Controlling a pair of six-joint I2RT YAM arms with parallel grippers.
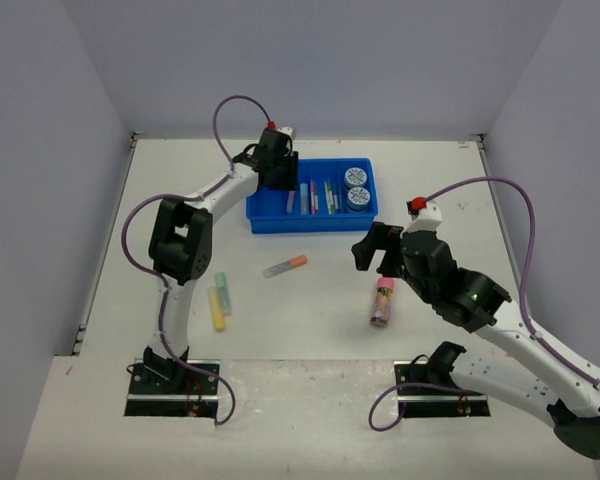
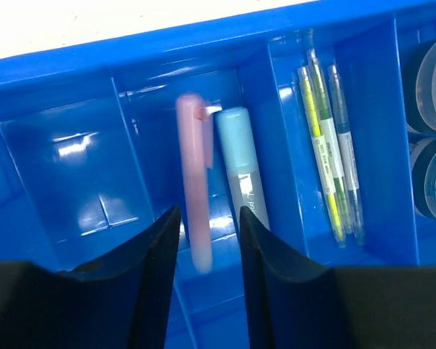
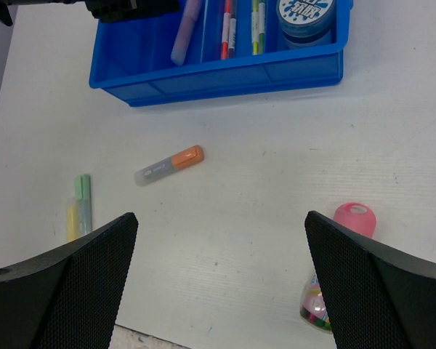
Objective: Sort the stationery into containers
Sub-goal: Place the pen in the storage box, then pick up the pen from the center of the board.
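Between the fingers of the left gripper (image 2: 208, 212), a pink marker (image 2: 192, 182) shows blurred inside a compartment of the blue tray (image 2: 94, 65), with a pale blue marker (image 2: 240, 163) alongside. The jaws stand wider than the marker, so it looks released. A clean finish probably means lifting straight up, fingers clear of the dividers. The right gripper (image 3: 219, 217) hangs spread wide and empty, a pink tube (image 3: 352, 218) just beside one finger.

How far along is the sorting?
Done: pens, two discs and a blue marker lie in the blue tray. Just released: a pink marker, blurred, shows below the left fingers in a compartment. Left: the orange marker, green marker, yellow marker and pink tube on the table; the right fingers stand open.
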